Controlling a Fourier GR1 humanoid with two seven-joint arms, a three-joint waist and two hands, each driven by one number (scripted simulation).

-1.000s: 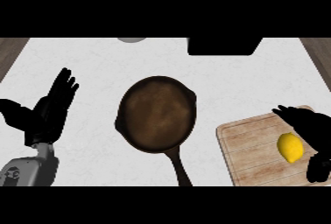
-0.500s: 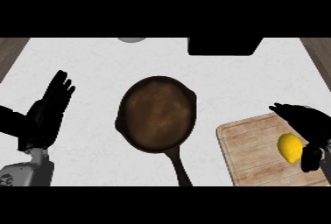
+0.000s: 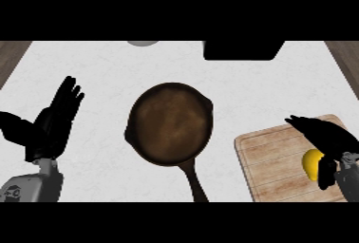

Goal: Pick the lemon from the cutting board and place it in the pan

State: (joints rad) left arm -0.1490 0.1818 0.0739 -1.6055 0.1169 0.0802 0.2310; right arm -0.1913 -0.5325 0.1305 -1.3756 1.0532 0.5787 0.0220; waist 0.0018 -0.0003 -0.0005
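Observation:
The yellow lemon lies on the wooden cutting board at the lower right. My right hand is over it and hides its right side. The fingers reach up and left past the lemon, fairly straight, and the thumb hangs down beside it. The dark brown pan sits at the middle of the counter, nothing in it, with its handle pointing toward me. My left hand rests open at the left, fingers up.
A black object stands at the counter's far edge, right of centre. Part of a pale round thing shows at the far edge near the middle. White counter lies bare between the pan and the board.
My right hand has slid a little down and left over the lemon, covering more of it. The lemon and the left hand have shifted slightly; the pan has stayed put.

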